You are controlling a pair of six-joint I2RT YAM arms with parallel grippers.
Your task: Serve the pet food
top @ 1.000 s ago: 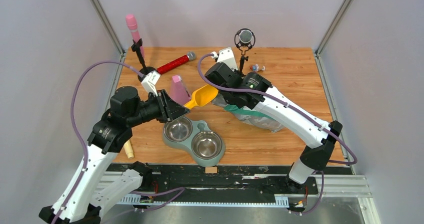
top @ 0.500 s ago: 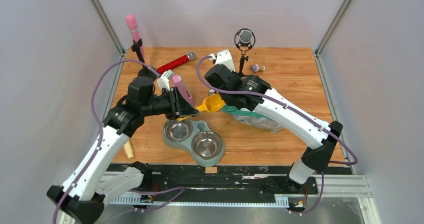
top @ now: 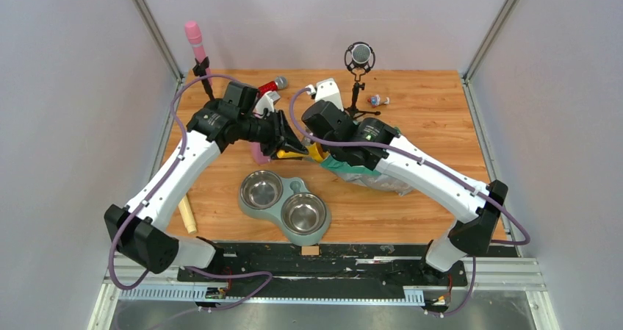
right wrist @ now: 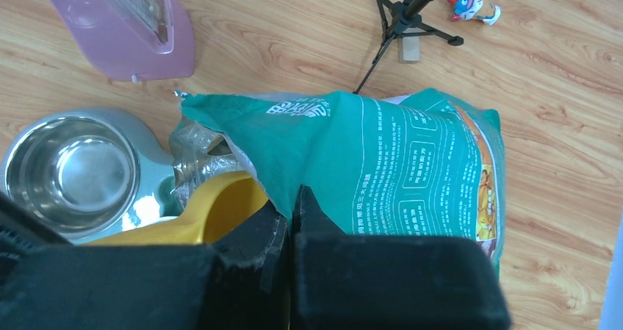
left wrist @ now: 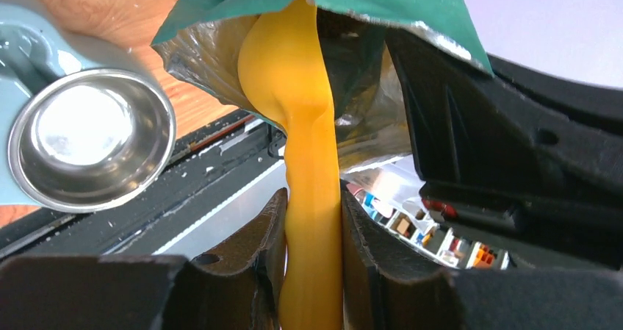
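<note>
My left gripper [left wrist: 312, 223] pinches the handle of the one yellow scoop [left wrist: 288, 87], whose bowl is inside the mouth of the one teal bag [right wrist: 397, 176]. The pet food itself I cannot see. My right gripper [right wrist: 292, 216] is pressed together on the bag's edge. Two steel bowls [top: 261, 190] sit in one feeder [top: 283, 200].

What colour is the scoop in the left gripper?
The scoop is yellow-orange, seen best in the left wrist view.
</note>
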